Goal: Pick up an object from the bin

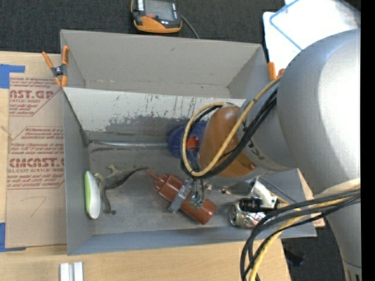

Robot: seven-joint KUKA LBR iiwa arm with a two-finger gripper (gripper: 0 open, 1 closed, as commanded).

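Observation:
My gripper (186,204) is low in the front middle of the bin, right over a reddish-brown bottle-shaped thing (169,187) that lies on its side with its thin nozzle pointing to the back left. One grey finger (177,204) stands at the bottle's left flank, and the other finger (197,202) rests on its thicker right part. The fingers are apart, so the gripper is open, astride the bottle's middle. A blue rounded thing (177,140) lies behind it, partly hidden by the arm's orange cover.
A grey-green toy lizard (119,178) lies left of the bottle, and a white and green oblong thing (91,195) lies along the left wall. At the front right corner lie a black and silver thing (247,211) and a white piece (265,194). The arm and cables cover the bin's right side.

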